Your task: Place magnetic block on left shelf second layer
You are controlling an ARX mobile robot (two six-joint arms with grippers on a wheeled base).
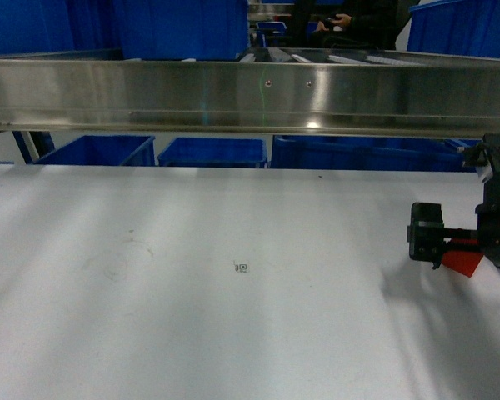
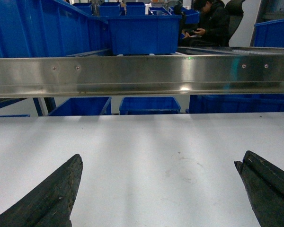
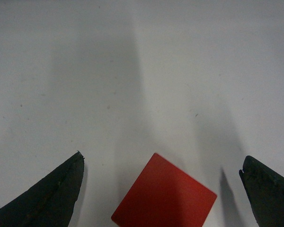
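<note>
Your right hand [image 3: 161, 189] hangs wide, straddling the magnetic block [image 3: 164, 198] on the desk [image 1: 233, 317], ready to close; left hand [image 2: 156, 189] wide, idle.

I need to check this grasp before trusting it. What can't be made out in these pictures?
- Red block: right wrist view's bottom edge cuts it off; in the head view the right gripper covers most of it.
- Left gripper: unseen in head view.
- Shelf level behind the steel rail: mostly hidden.
</note>
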